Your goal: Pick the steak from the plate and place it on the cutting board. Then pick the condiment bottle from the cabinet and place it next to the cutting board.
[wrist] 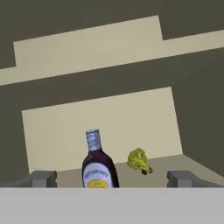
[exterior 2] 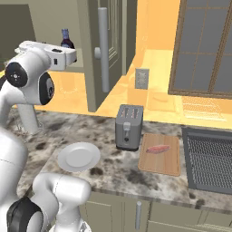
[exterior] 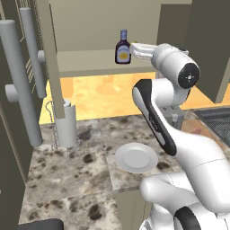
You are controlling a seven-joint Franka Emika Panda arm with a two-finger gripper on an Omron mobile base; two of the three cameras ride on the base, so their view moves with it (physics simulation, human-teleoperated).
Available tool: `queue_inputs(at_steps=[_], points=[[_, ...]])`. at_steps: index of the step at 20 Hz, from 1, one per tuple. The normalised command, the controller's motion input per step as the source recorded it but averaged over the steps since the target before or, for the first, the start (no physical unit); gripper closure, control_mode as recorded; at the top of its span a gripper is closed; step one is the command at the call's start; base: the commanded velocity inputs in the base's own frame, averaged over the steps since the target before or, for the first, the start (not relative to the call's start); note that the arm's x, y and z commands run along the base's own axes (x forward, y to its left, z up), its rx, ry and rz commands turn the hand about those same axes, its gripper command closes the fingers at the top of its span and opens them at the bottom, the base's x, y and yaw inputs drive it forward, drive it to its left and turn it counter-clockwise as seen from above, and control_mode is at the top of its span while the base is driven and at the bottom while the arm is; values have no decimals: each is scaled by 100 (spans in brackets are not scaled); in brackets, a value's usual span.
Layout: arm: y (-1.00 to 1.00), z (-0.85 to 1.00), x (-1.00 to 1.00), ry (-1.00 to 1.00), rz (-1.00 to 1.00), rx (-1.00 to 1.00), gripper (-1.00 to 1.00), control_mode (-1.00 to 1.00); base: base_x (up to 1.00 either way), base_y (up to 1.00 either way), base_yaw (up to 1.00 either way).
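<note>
Wide-open dark gripper (wrist: 112, 178) faced the small purple-brown condiment bottle (wrist: 97, 162) upright on the beige cabinet (wrist: 105, 127) shelf, holding nothing; pinkish-red steak (exterior 2: 157, 148) lay on the light-brown wooden cutting board (exterior 2: 161, 164).

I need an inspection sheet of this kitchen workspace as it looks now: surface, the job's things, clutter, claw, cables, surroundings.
Surface: mottled stone counter.
Job's things: steak lies on the cutting board; plate holds nothing; condiment bottle stands upright on the shelf of the open cabinet.
Clutter: toaster beside the board; small green vegetable on the shelf, apart from the bottle; paper towel roll on the counter.
Claw: claw open, holding nothing, raised in front of the shelf and facing the bottle.
Cables: nothing seen.
Surroundings: sink beyond the board; window above.
</note>
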Motion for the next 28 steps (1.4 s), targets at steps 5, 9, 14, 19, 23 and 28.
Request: queue_inputs(at_steps=[5, 9, 14, 19, 23, 28], points=[[11, 0, 5, 9, 0, 0, -100, -100, 0, 0, 0], [21, 0, 0, 0, 0, 0, -100, -100, 0, 0, 0], [19, 0, 0, 0, 0, 0, -100, -100, 0, 0, 0], [4, 0, 4, 0, 0, 0, -100, -100, 0, 0, 0], [0, -3, 23, 0, 0, 0, -100, -100, 0, 0, 0], [0, -4, 29, 0, 0, 0, -100, -100, 0, 0, 0]])
